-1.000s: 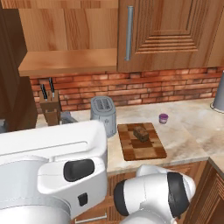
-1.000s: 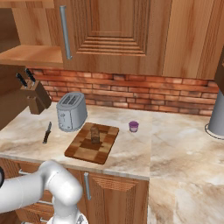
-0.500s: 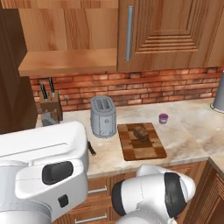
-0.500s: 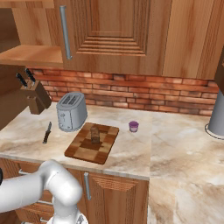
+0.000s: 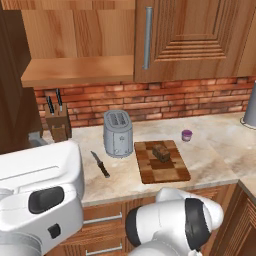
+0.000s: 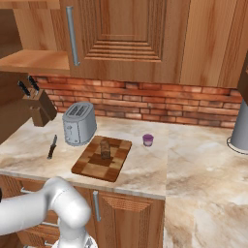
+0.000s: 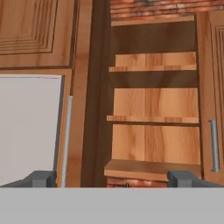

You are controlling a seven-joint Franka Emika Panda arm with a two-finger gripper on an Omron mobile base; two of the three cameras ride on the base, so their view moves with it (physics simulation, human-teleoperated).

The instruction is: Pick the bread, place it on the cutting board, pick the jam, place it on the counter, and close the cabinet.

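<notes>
The bread (image 5: 161,152) lies on the cutting board (image 5: 161,172) and the jam (image 5: 186,135) stands on the table (image 5: 220,145), so closing the cabinet (image 7: 153,109) remains. The gripper (image 7: 114,179), fingers apart and empty, faces its open shelves; next it must reach the door.
</notes>
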